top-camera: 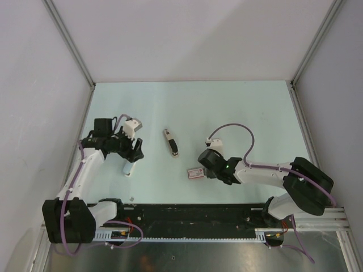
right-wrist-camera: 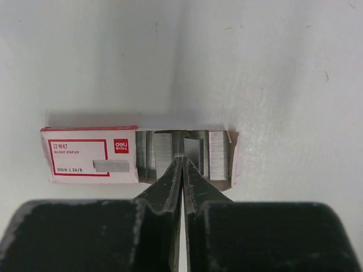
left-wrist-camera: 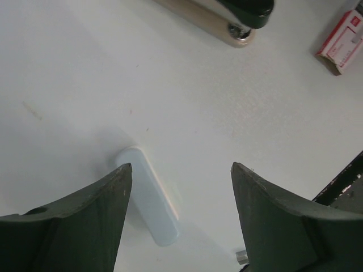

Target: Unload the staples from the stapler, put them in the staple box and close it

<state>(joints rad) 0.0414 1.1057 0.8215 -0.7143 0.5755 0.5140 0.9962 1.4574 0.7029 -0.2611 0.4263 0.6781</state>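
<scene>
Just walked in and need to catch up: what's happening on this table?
The right end effector, shut, has its tips at the open pink-and-white staple box, among grey staple strips. The left end effector hangs open over a pale oblong piece. The slim beige, dark-topped stapler lies between them, held by neither.

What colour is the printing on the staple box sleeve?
Red border and logo on the white staple box; clearest in right wrist view.

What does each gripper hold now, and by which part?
The left gripper is open and holds nothing. The right gripper is shut, its tips at the open staple box; whether they pinch anything cannot be told.
</scene>
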